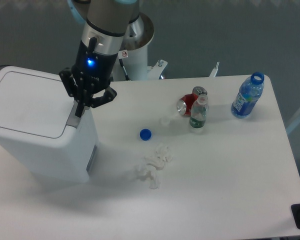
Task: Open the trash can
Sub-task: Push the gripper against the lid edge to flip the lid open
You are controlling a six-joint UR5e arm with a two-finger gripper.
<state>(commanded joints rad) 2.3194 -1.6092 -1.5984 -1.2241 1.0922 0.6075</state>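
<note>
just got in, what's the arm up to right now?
The gripper is down at the grey push tab on the right rim of the white trash can, fingers close together, apparently to press it. The lid is shut. On the table lie a loose blue cap, crumpled tissue, a tipped red can, a small clear bottle and a capped blue bottle, none being handled.

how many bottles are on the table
2: a blue bottle with a blue cap, standing near the table's far right corner, and a small clear bottle standing mid-table, just in front of the red can.
</note>
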